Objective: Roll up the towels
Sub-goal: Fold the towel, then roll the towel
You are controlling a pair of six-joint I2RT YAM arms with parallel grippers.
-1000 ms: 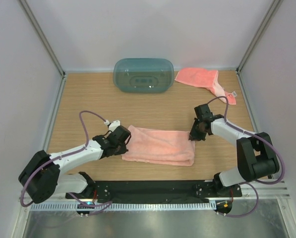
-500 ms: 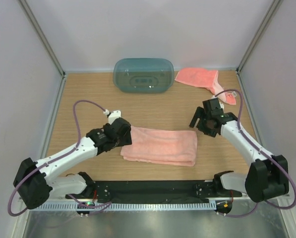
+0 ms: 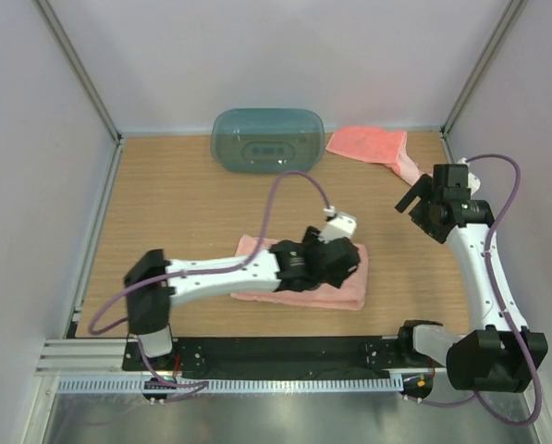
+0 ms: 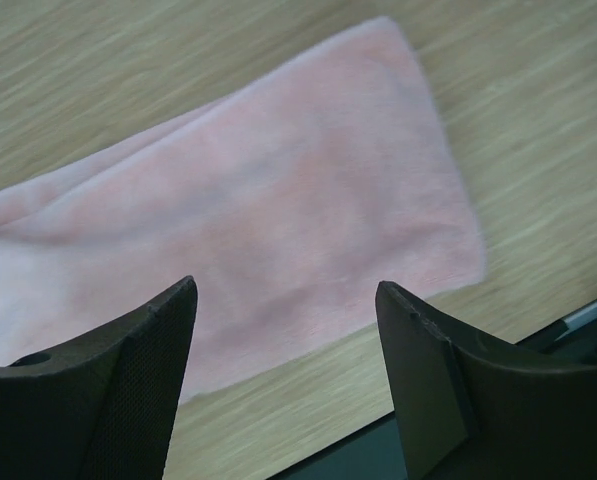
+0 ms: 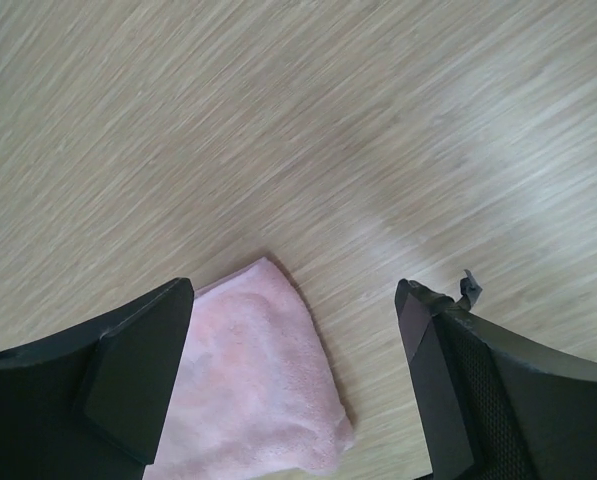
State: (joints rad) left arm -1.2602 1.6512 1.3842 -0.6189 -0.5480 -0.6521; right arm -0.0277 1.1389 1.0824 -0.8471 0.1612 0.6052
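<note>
— At the front centre of the tabletop point(image 3: 165, 203), what lies flat?
— One folded pink towel point(image 3: 342, 292), not yet rolled. The left gripper point(image 4: 286, 290) hangs above its right end, jaws spread and empty.
— And at far right?
— There the right gripper point(image 5: 293, 290), jaws spread and empty, hangs over bare table in front of the second pink towel point(image 5: 258, 400).

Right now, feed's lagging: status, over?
Left end effector open over folded towel. Right end effector open near second towel. Neither rolled, nothing blocking.
</note>
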